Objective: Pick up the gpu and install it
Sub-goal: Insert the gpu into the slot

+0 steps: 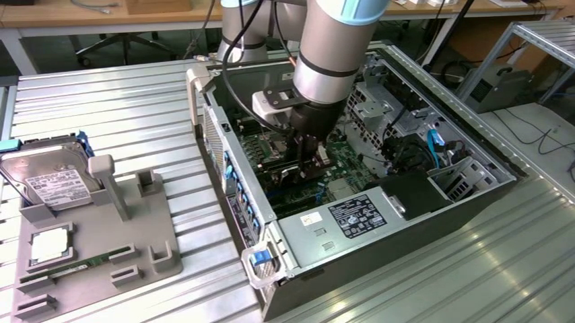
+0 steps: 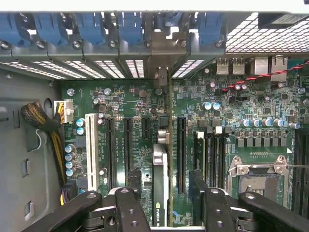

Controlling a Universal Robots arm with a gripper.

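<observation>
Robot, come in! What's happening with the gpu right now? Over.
Gripper inside the computer case, fingers open. Gpu upright between them on the motherboard. Nothing blocking.

1. An open computer case (image 1: 297, 269) lies on the desk (image 1: 117, 101), toward the exterior view's right.
2. A parts holder (image 1: 108, 235) sits on the desk at the exterior view's left, well apart from the case.
3. A hard drive (image 1: 50, 182) rests at the holder's far end; a memory stick (image 1: 72, 268) lies near its close end.
4. The gpu (image 2: 161, 188) stands in a motherboard (image 2: 231, 111) slot inside the case, between the spread jaws of the gripper (image 2: 161, 203).
</observation>
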